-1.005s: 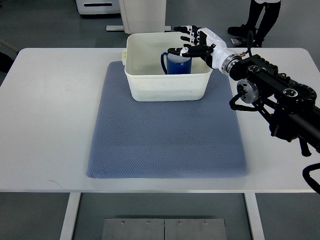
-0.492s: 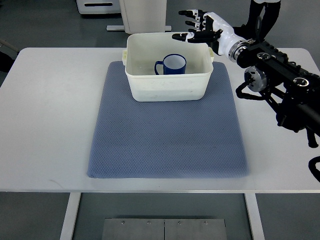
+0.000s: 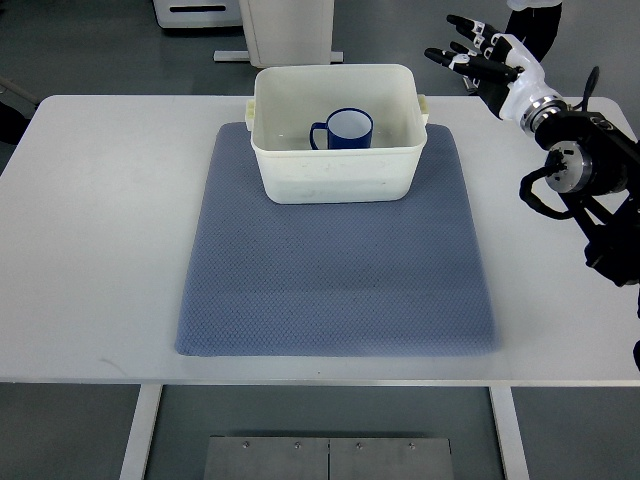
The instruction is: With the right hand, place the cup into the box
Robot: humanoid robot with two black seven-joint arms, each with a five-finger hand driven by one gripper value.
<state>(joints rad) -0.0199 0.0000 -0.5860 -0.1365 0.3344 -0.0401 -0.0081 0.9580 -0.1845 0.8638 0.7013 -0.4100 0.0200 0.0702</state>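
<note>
The blue cup (image 3: 347, 129) stands upright inside the cream plastic box (image 3: 336, 172), toward the near wall of it, its white inside showing and its handle pointing away from the right robot hand (image 3: 483, 60). Nothing else shows in the box; its pale floor is bare around the cup. The right robot hand is up and off to the far right of the box, well apart from its rim, fingers (image 3: 461, 22) spread loose and gripping nothing, the palm turned roughly toward the box. Its black forearm (image 3: 590, 175) runs back off the right edge, over the white worktop (image 3: 100, 230). The box sits at the far end of a blue-grey mat (image 3: 335, 280), which stretches from beneath the box toward the near side, away from the hand and lower left of it. Beyond the worktop, behind the hand, a person's dark legs (image 3: 535, 25) stand on the grey floor, and further left is the base of a white cabinet (image 3: 290, 30).
</note>
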